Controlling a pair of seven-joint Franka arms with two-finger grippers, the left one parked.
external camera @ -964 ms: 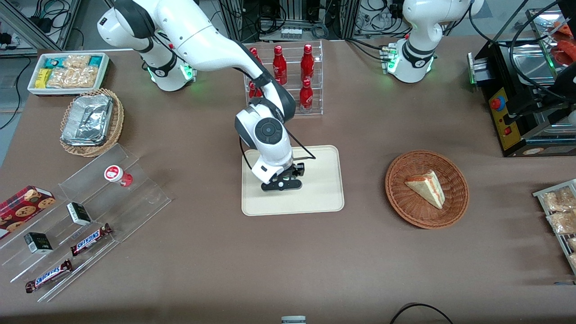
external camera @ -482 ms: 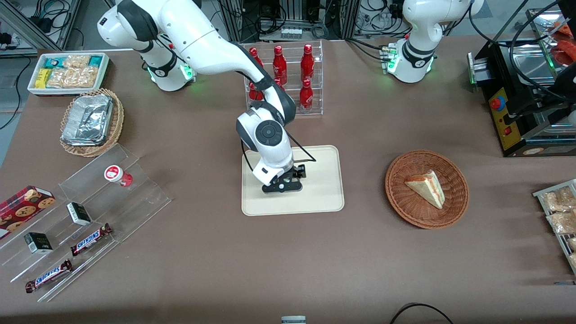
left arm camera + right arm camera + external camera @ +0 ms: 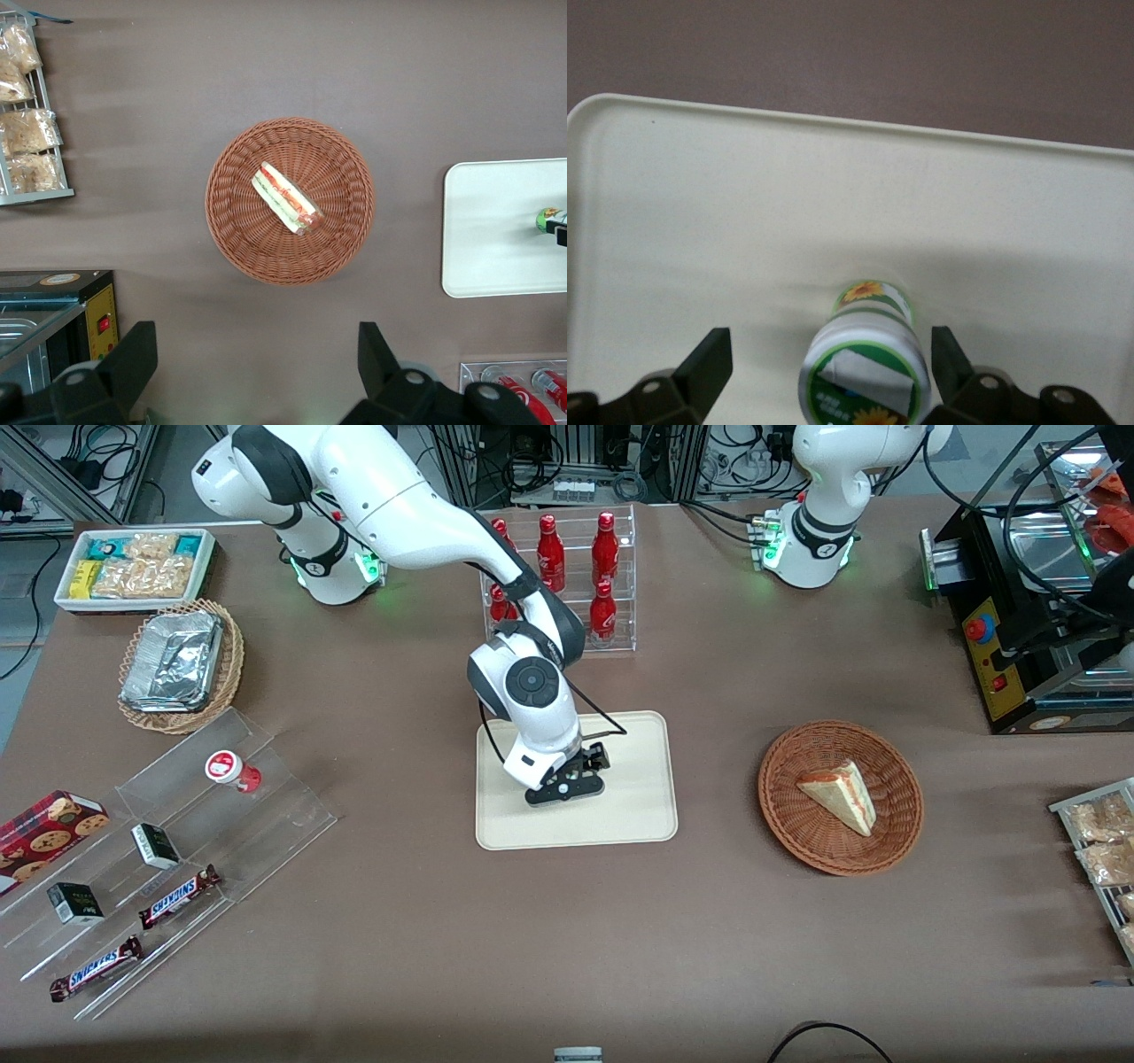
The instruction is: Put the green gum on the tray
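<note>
The green gum [image 3: 864, 376] stands upright on the cream tray [image 3: 700, 177], its white-and-green lid facing the wrist camera. My right gripper [image 3: 828, 352] is open low over the tray, with one black finger [image 3: 713, 363] on each side of the bottle and a gap showing at both. In the front view the gripper [image 3: 567, 784] hangs over the middle of the tray [image 3: 638, 815] and hides the gum. The left wrist view catches the gum [image 3: 549, 217] on the tray [image 3: 496, 230].
A red-lidded gum bottle [image 3: 226, 769] stands on the clear stepped display toward the working arm's end. A rack of red cola bottles [image 3: 576, 584] is farther from the camera than the tray. A wicker basket [image 3: 895, 841] with a sandwich lies toward the parked arm's end.
The right hand has shifted a little toward the parked arm's end over the tray and turned slightly. Nothing else has moved.
</note>
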